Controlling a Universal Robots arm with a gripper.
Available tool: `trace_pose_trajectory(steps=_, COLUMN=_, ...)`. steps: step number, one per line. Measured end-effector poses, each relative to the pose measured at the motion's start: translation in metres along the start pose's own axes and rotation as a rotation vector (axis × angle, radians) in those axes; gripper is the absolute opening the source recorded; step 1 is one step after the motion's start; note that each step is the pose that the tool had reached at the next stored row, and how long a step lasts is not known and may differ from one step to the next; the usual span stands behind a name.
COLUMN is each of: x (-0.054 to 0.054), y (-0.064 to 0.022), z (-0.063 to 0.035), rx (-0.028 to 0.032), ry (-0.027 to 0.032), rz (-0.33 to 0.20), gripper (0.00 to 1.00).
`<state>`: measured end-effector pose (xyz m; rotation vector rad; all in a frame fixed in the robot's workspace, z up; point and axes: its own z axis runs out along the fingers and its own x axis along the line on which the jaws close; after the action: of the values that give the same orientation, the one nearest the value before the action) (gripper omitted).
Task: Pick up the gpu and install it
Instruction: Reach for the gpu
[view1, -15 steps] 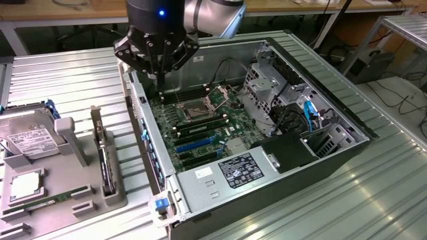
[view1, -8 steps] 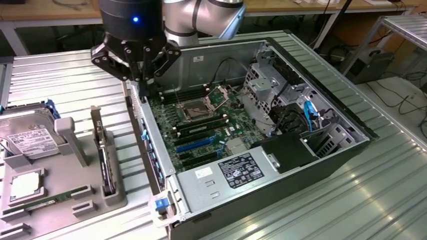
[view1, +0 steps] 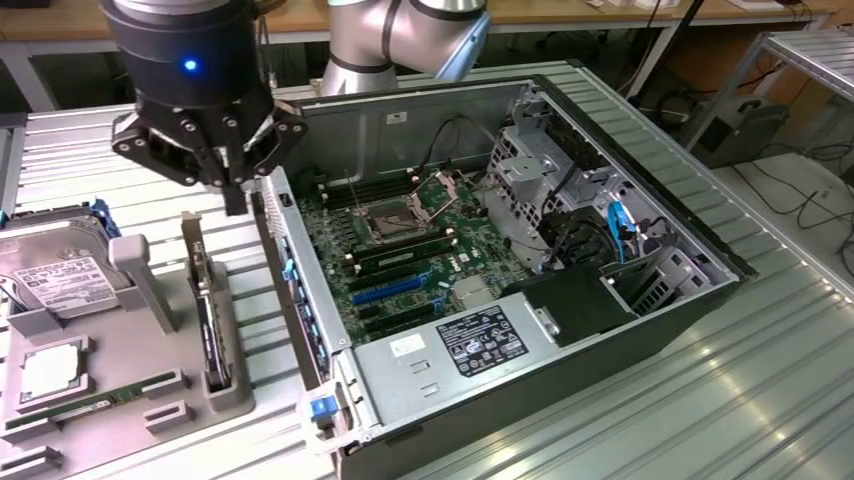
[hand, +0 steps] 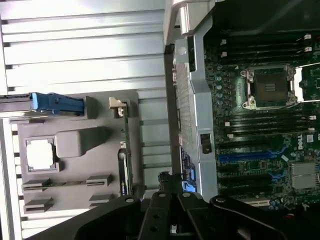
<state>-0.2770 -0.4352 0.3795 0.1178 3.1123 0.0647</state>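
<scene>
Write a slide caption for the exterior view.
Shut black claw hovers near the thin black expansion card standing edge-on in a grey tray, beside the open computer case.

1. This is a robotics lab or workshop: an industrial robot arm (view1: 400, 40) with a black end effector (view1: 236, 200) hangs over a ribbed metal desk (view1: 694, 400).
2. An open computer case (view1: 400, 120) lies on the desk, its motherboard (view1: 400, 250) bared, beside a grey parts fixture (view1: 114, 350).
3. Wooden workbenches (view1: 574, 12) and loose floor cables (view1: 801, 190) are behind.

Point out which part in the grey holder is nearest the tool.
The gpu, the thin black card standing on edge; the hard drive and memory stick lie farther.
</scene>
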Motion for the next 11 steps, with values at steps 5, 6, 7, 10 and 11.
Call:
trace_pose_trajectory(steps=5, x=0.027, y=-0.0060, z=0.0047, rx=0.0009, ry=-0.0001, rz=0.000, gripper=0.11)
trace_pose_trajectory(steps=6, x=0.034, y=-0.0077, z=0.0058, rx=0.0016, ry=0.0000, rz=0.000, gripper=0.11)
trace_pose_trajectory(steps=7, x=0.038, y=-0.0092, z=0.0064, rx=0.0032, ry=-0.0002, rz=0.000, gripper=0.11)
trace_pose_trajectory(steps=10, x=0.038, y=-0.0097, z=0.0065, rx=0.0053, ry=-0.0004, rz=0.000, gripper=0.11)
trace_pose_trajectory(steps=11, x=0.038, y=-0.0098, z=0.0065, rx=0.0054, ry=-0.0003, rz=0.000, gripper=0.11)
